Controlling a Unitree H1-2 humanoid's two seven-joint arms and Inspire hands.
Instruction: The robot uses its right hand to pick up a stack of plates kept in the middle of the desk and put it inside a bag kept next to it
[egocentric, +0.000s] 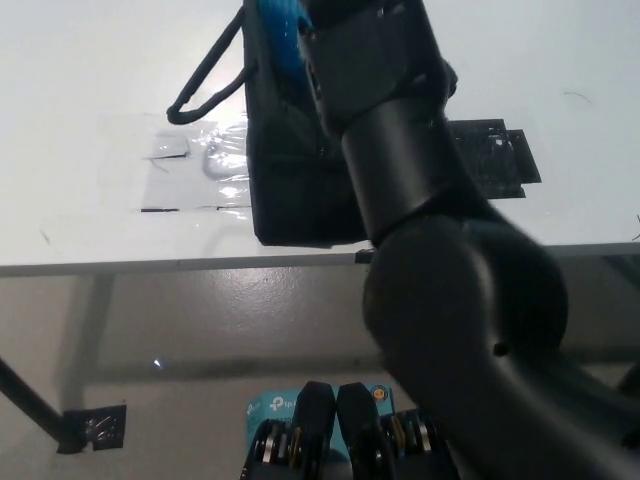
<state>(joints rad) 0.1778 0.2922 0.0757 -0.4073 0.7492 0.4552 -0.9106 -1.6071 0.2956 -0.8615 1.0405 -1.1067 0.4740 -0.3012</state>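
The white bench (80, 80) fills the upper half of the head view, its front edge running straight across just below the middle, with grey floor (200, 330) beneath. The black right arm (420, 250) is the biggest thing in view, rising from the bottom right and crossing the bench edge to reach over the black bag (290, 190). The bag stands near the front edge, its bottom end just short of it, and its strap (205, 75) loops out to the left. The right hand is hidden at the top of the picture, so I cannot tell how its fingers stand. A blue plate stack (280, 30) shows at the bag's top, beside the arm. Open bench lies left of the bag, apart from a clear plastic sheet (170, 165). A black mat (495, 155) lies right of the arm.
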